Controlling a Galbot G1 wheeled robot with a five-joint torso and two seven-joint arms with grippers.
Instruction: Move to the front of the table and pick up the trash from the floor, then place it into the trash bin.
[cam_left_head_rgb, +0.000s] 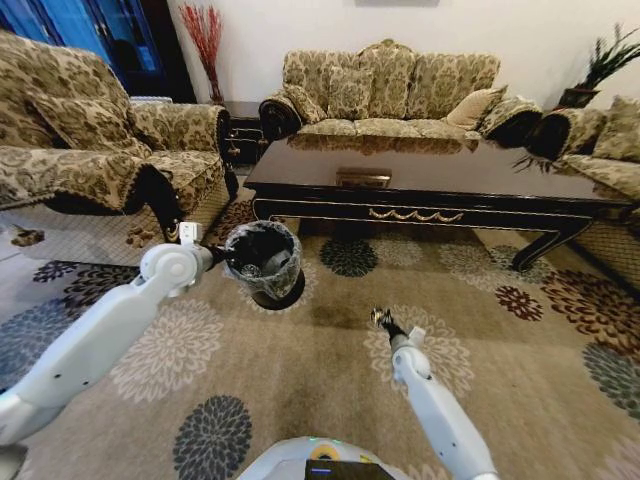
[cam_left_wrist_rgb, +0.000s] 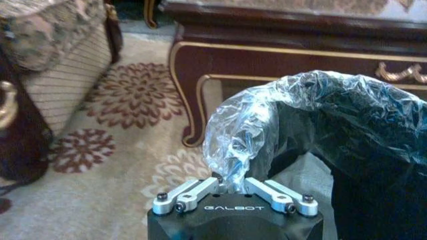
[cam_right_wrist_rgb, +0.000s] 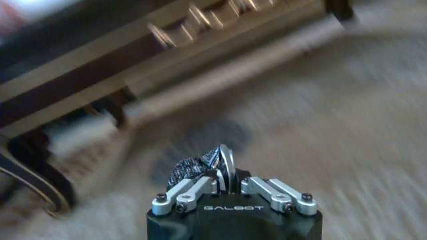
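Seemingly, right gripper (cam_right_wrist_rgb: 227, 186) jaws clamp the trash (cam_right_wrist_rgb: 200, 167); left gripper (cam_left_wrist_rgb: 233, 190) pinches the trash bin (cam_left_wrist_rgb: 347, 130).

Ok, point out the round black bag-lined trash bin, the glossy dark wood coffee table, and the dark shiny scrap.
round black bag-lined trash bin (cam_left_head_rgb: 262, 262), head view, bag rim.
glossy dark wood coffee table (cam_left_head_rgb: 440, 170), head view, bare top.
dark shiny scrap (cam_right_wrist_rgb: 193, 169), right wrist view, its crumpled middle.

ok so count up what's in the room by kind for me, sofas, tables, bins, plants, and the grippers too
Sofas: 3, the back one, the left one, the right one
Coffee table: 1
Trash bin: 1
Plants: 2, red stems, green plant
Grippers: 2, left gripper pinching the bin's bag, right gripper shut on a dark shiny scrap
Total: 9
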